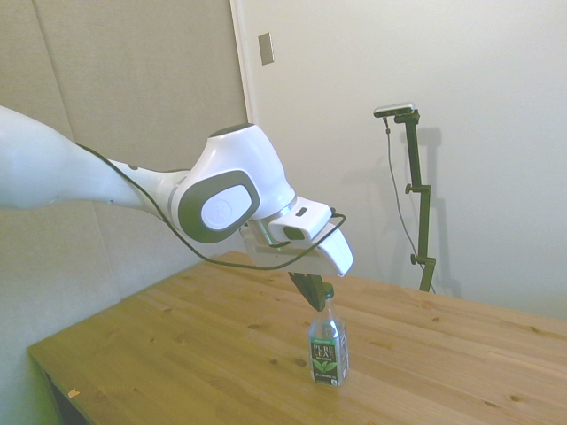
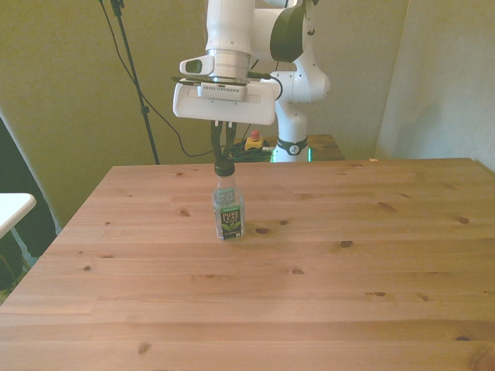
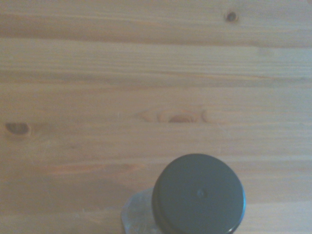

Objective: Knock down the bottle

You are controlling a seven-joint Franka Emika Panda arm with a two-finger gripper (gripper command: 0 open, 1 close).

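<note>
The bottle [image 1: 327,350] stands upright on the wooden table [image 1: 177,354], a small clear one with a dark green cap and a dark "Pure Leaf" label. In the front view the bottle [image 2: 227,212] is left of the table's middle. My gripper [image 1: 312,299] hangs tilted just above it, shut, with its dark fingertips at cap height right beside the cap, on the robot's side. From the front, the gripper [image 2: 223,157] lines up directly over the cap. The wrist view looks down on the round dark cap [image 3: 197,195] from close by; whether the fingertips touch it is unclear.
Bare wooden table [image 2: 348,294] surrounds the bottle on all sides. A red button box [image 2: 253,141] sits behind the table's far edge by the robot base. A white surface edge [image 2: 11,207] shows at the front view's left.
</note>
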